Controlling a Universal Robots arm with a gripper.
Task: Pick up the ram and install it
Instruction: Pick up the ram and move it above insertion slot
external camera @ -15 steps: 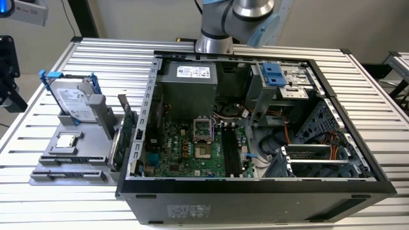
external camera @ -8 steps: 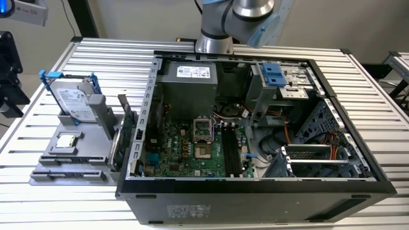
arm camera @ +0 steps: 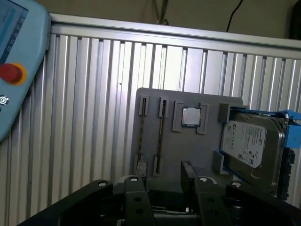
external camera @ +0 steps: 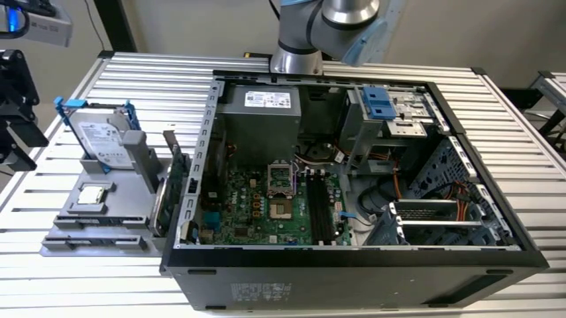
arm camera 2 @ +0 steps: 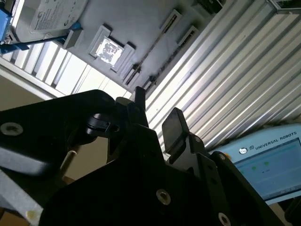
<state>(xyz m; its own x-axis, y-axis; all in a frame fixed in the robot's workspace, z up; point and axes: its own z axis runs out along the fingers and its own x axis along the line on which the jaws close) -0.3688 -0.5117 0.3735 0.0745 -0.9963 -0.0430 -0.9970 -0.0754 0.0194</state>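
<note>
Robotics lab bench, set up as a PC assembly cell.
Slatted aluminium table carries an open computer tower and a robot arm; grey parts fixture lies ahead of the gripper jaws, teach pendant off to one side.

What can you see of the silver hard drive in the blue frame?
The silver metal hard drive is a flat rectangular box with a pale printed label on its broad face. A blue plastic frame wraps its edges. It stands on edge in a slot of the grey holder block, which rests on the slatted aluminium table, at the exterior view's left of the open black computer case. The fingers are well clear of it.
</note>
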